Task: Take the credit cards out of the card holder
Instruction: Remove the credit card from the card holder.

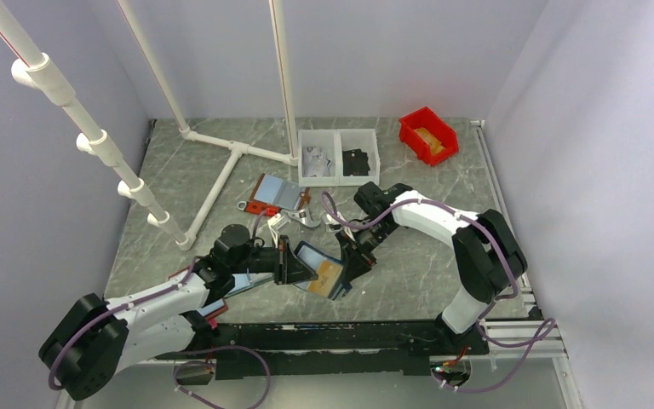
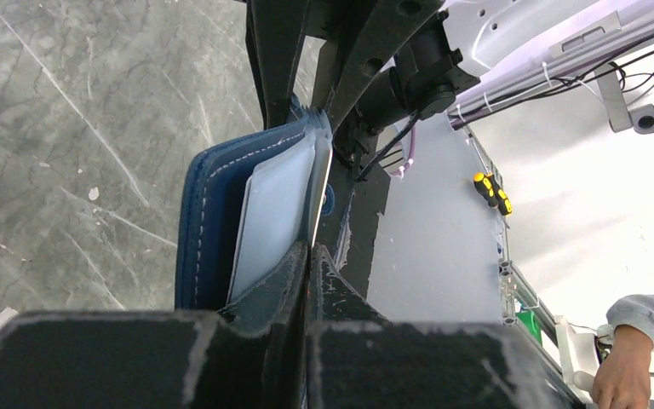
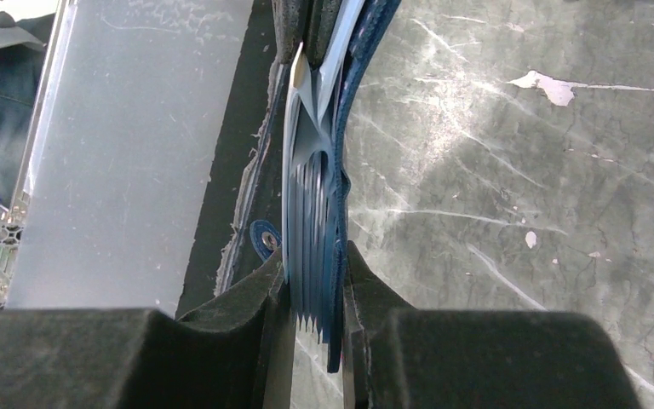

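The navy card holder (image 1: 311, 254) is held open above the table's near middle, between both grippers. The tan credit card (image 1: 328, 274) shows face up in its right half. My left gripper (image 1: 301, 271) is shut on a thin light-edged sheet (image 2: 327, 170), which looks like the tan card's edge. The navy cover (image 2: 197, 221) and a light blue pocket (image 2: 277, 204) lie just outside its left finger. My right gripper (image 1: 351, 266) is shut on the holder's stacked pockets and cover (image 3: 341, 221). The strap tab (image 3: 264, 239) hangs beside them. The black card is hidden.
A red-edged holder (image 1: 274, 194) lies open behind, with small metal items (image 1: 294, 220) by it. Two white bins (image 1: 338, 156) and a red bin (image 1: 428, 135) stand at the back. A white pipe frame (image 1: 221, 170) lies at the back left.
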Available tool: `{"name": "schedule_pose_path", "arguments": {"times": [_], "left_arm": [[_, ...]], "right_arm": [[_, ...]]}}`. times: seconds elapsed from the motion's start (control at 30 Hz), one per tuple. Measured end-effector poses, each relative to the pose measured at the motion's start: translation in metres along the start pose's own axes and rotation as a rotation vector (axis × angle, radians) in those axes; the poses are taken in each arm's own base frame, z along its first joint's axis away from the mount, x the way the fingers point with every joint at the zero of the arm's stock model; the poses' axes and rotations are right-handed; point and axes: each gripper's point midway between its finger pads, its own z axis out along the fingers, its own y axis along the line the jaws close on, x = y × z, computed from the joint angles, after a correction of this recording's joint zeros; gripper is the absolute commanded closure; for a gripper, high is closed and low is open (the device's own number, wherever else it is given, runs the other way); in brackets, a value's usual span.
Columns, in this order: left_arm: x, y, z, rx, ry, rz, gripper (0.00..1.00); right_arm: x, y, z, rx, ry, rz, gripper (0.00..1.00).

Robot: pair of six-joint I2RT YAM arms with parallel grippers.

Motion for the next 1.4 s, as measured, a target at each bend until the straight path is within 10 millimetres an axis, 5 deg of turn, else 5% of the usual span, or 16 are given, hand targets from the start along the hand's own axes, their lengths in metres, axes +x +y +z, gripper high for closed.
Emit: {"name": "schedule_pose_path", "arguments": {"times": [0.97,1.4], "left_arm": [[0.003,0.005,-0.009,-0.06,0.011,-0.033,1.0],[-0.003,0.013,-0.029,-0.206,-0.063,-0.036,1.0]], "right_arm": [[0.007,-0.004,0.005,-0.018,0.028,0.039,0.97],[0.015,-0.023,0.01,-0.037,0.077,0.146,0.9]]}}
